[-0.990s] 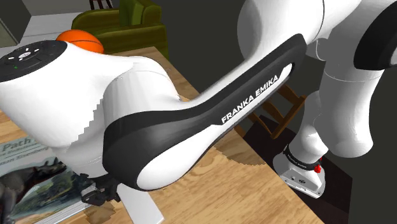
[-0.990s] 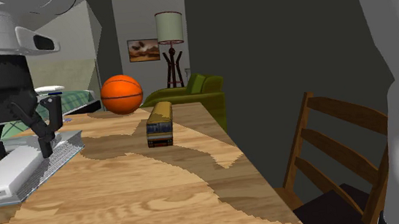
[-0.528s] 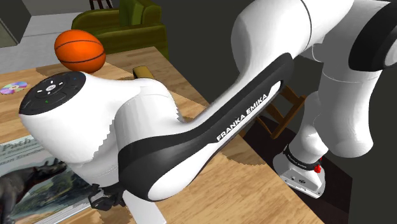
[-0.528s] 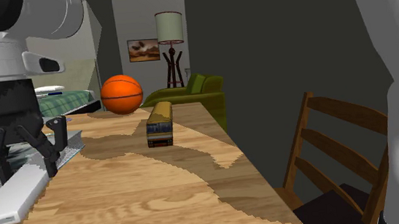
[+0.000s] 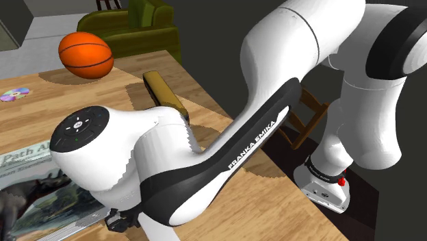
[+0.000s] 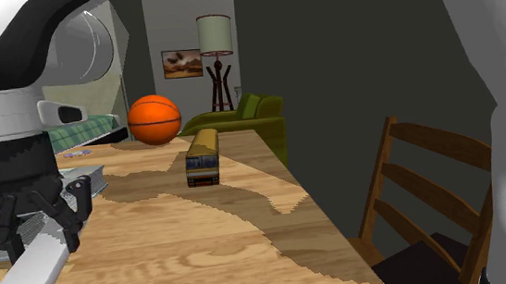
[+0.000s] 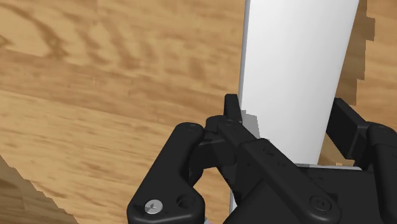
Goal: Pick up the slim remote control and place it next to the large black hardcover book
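My black gripper (image 6: 42, 250) is shut on the slim white remote (image 6: 25, 280), clasping its long sides. It holds the remote low over the wooden table (image 6: 213, 251), just beside the big book (image 6: 94, 182). In the wrist view the remote (image 7: 296, 70) runs away from the gripper (image 7: 289, 118) over bare wood, one finger (image 7: 232, 111) on each side. The book (image 5: 34, 195) has a dark picture cover and lies at the shoulder view's lower left, partly hidden by my arm. I cannot tell whether the remote touches the table.
An orange basketball (image 5: 85, 55) and a yellow toy bus (image 6: 202, 157) stand farther back on the table. A disc (image 5: 15, 94) lies near the far left. A wooden chair (image 6: 423, 197) stands off the table's right edge, a green armchair (image 5: 144, 20) behind.
The gripper carried the remote off the book's top, toward the second exterior view's lower left, and lower. It now hangs over bare wood beside the book. The fingers stayed shut.
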